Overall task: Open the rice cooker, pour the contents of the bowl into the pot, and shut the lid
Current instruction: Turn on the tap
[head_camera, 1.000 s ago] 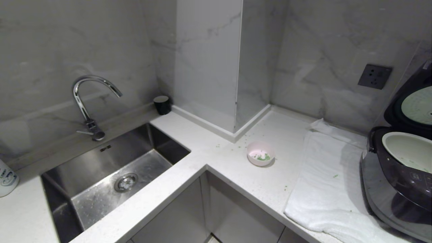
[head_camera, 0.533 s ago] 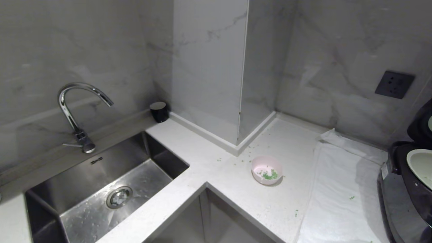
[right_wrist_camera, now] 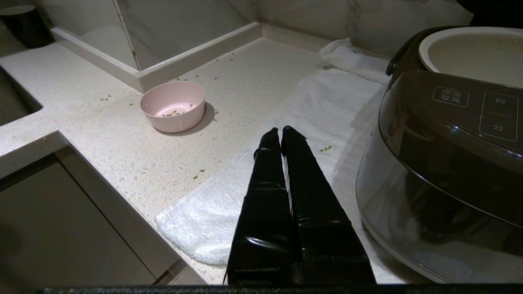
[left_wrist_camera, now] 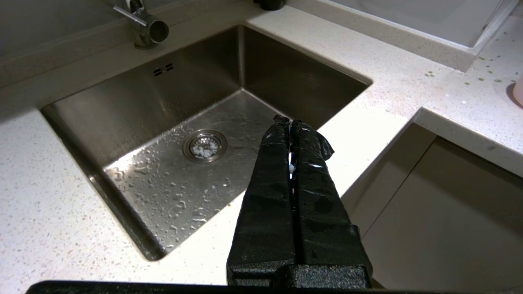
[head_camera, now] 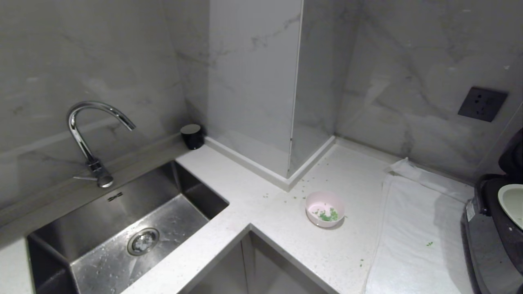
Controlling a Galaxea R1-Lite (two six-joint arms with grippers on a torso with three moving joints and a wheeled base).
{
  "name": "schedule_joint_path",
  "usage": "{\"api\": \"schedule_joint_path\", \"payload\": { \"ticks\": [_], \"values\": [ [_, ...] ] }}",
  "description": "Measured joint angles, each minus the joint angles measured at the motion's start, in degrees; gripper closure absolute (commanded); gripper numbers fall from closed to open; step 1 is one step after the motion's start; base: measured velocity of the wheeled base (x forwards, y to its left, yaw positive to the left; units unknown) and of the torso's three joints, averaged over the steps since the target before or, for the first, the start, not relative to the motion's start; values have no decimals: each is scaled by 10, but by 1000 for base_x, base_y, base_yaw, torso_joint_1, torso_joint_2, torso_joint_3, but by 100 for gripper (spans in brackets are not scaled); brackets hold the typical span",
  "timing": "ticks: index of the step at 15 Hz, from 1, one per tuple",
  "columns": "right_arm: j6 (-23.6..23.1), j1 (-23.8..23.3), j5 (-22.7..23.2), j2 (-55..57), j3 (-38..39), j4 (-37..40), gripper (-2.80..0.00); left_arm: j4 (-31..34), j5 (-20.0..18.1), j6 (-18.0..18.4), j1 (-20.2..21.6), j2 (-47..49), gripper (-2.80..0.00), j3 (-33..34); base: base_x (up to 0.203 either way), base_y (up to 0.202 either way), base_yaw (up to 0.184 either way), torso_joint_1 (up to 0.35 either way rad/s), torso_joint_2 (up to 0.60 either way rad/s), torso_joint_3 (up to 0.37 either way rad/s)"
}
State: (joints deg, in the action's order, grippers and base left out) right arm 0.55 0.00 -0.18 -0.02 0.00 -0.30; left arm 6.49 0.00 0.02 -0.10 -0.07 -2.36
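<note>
1. Currently, at your far left the sink [head_camera: 122,228] lies under the left gripper [left_wrist_camera: 291,121], whose fingers are pressed together on nothing. That arm sits raised above the counter [head_camera: 261,212], well apart from every task item.

2. Moving right, you find the bowl [head_camera: 325,209] upright on the counter, near the corner of the wall column [head_camera: 253,81]. A few of the green contents [head_camera: 328,215] remain in it, and loose green bits are scattered on the counter around it.

3. Next, the white towel [head_camera: 416,228] lies between the bowl and the cooker, with a couple of green bits on it. The right gripper [right_wrist_camera: 280,130] hangs over the towel's near end, fingers closed and empty. From it, the bowl lies ahead and toward the sink side, clearly apart; the cooker is just beside it on the other side.

4. At your far right, the rice cooker [right_wrist_camera: 441,163] stands with the lid [head_camera: 515,157] raised and the pot [right_wrist_camera: 470,53] exposed.

5. Judgement: opening is done. Pouring looks incomplete or poorly executed, given the spill. You have neither gripper on anything, so the next move calls for parting the right fingers and reaching to the bowl's rim, or else closing the lid.
</note>
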Motion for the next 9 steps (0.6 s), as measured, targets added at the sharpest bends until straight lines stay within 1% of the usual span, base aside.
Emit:
{"api": "schedule_joint_path", "payload": {
  "ticks": [2,4,6,9],
  "values": [
    [0,0,0,0,0,-1,0,5,9,-17,1,0,0,-7,0,0,0,0,0,0],
    [0,0,0,0,0,0,0,7,9,-26,2,12,0,-49,0,0,0,0,0,0],
    [0,0,0,0,0,0,0,-5,9,-34,3,60,0,-95,0,0,0,0,0,0],
    [0,0,0,0,0,0,0,-54,7,-43,4,161,0,-156,0,0,0,0,0,0]
  ]
}}
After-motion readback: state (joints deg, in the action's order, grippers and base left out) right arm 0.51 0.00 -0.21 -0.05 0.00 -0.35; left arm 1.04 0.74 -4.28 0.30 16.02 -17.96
